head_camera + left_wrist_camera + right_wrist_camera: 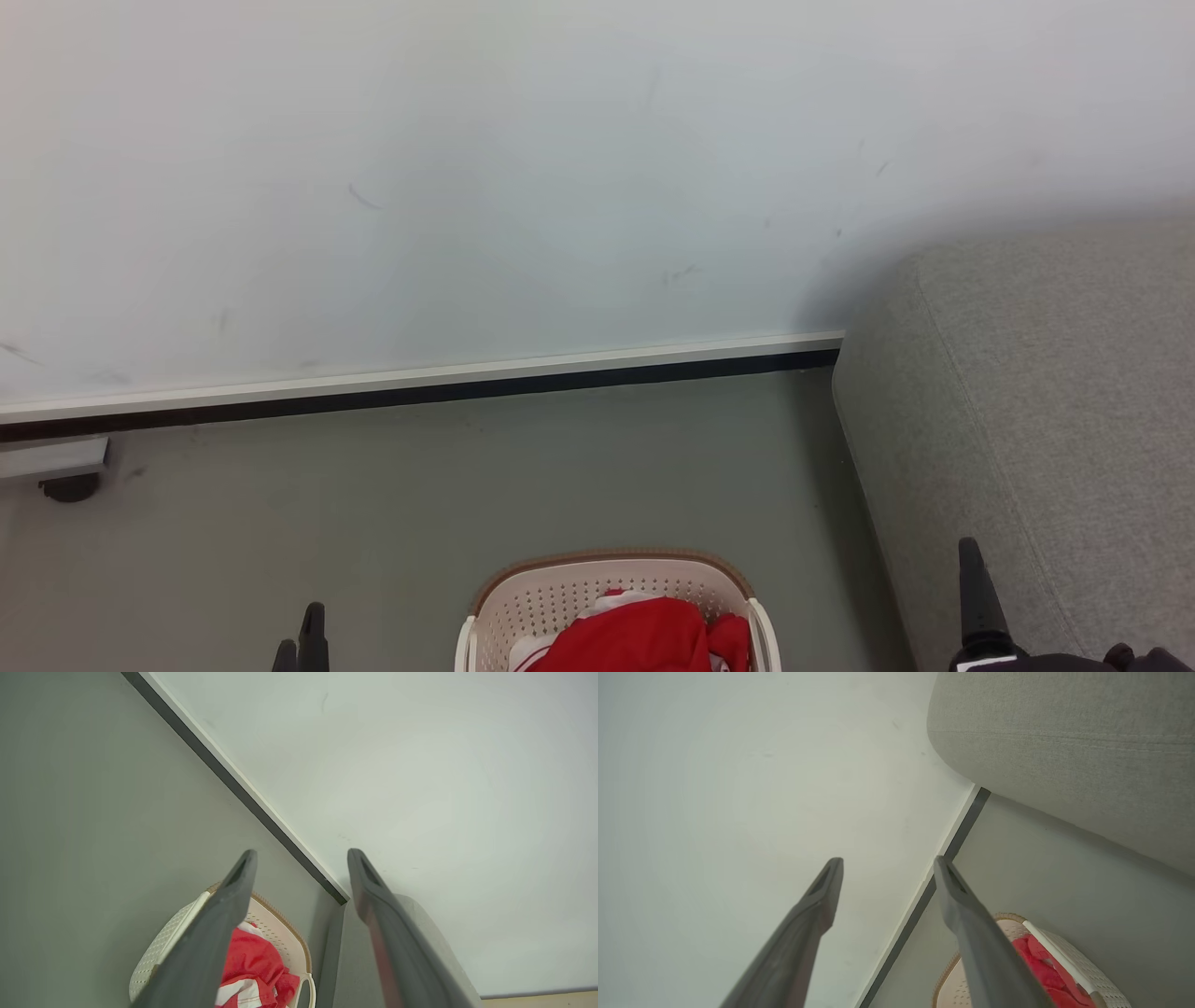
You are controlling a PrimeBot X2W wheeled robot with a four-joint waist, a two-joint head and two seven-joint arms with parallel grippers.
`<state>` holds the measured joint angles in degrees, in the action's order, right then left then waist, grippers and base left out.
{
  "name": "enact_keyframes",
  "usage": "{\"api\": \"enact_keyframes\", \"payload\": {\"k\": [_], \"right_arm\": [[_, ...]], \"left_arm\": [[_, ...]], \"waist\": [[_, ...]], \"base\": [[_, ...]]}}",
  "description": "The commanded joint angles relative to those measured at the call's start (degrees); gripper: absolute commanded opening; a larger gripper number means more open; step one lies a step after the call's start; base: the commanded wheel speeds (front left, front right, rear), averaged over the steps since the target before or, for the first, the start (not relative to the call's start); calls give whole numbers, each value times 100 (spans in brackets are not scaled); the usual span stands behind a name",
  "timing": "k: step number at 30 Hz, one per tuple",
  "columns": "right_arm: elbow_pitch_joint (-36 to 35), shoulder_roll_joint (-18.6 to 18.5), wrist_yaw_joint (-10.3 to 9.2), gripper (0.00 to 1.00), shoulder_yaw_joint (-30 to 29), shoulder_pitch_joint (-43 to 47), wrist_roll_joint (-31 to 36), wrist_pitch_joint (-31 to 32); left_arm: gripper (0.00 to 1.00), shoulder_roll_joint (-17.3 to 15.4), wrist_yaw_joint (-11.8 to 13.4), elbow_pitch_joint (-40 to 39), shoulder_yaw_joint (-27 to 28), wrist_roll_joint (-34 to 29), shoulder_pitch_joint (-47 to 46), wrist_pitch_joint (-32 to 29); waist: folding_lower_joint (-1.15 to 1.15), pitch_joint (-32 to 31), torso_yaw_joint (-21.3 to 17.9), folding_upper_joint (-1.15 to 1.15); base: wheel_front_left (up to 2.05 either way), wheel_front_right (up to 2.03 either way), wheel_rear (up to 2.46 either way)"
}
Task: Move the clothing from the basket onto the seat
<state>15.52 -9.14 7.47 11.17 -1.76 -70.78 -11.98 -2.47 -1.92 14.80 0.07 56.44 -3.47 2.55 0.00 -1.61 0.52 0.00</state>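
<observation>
Head view: we see a pale wall (560, 168) above a grey-green floor (373, 485), and the large grey seat (1046, 401) takes up the right side. The basket (560, 597) stands on the floor near the seat's left edge, and we find the red clothing (644, 639) heaped inside it. Our left pincer (301, 854) and right pincer (888, 860) flank the basket, each with its fingers spread wide apart and holding nothing.

Looks like a plain home room: grey upholstered seat (1046, 420) at three o'clock, laundry basket (551, 602) at six, bare wall (467, 187) and skirting (420, 381) at twelve.
</observation>
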Motion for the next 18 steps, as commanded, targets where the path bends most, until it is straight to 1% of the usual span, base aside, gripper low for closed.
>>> {"api": "enact_keyframes", "payload": {"k": [1,3,7,12,18], "right_arm": [[-16,10,1,100,19,-115,329,-10],[-2,18,2,100,34,-122,425,10],[38,-6,2,100,96,-148,910,94],[56,8,2,100,104,-151,1534,201],[22,67,2,100,98,-125,2175,366]], "left_arm": [[100,-52,-12,-148,-24,-348,11,80],[100,-53,-29,-193,-35,-461,13,97],[100,-59,-42,-272,-59,-897,54,181],[100,-58,-54,-280,-90,-1295,83,281],[100,-105,25,-181,-188,-1905,96,389]], "waist": [[0,-4,6,0],[0,-6,9,0],[0,-18,18,0],[0,-37,18,0],[0,-47,30,0]], "base": [[0,0,0],[0,0,0],[0,0,0],[0,0,0],[0,0,0]]}}
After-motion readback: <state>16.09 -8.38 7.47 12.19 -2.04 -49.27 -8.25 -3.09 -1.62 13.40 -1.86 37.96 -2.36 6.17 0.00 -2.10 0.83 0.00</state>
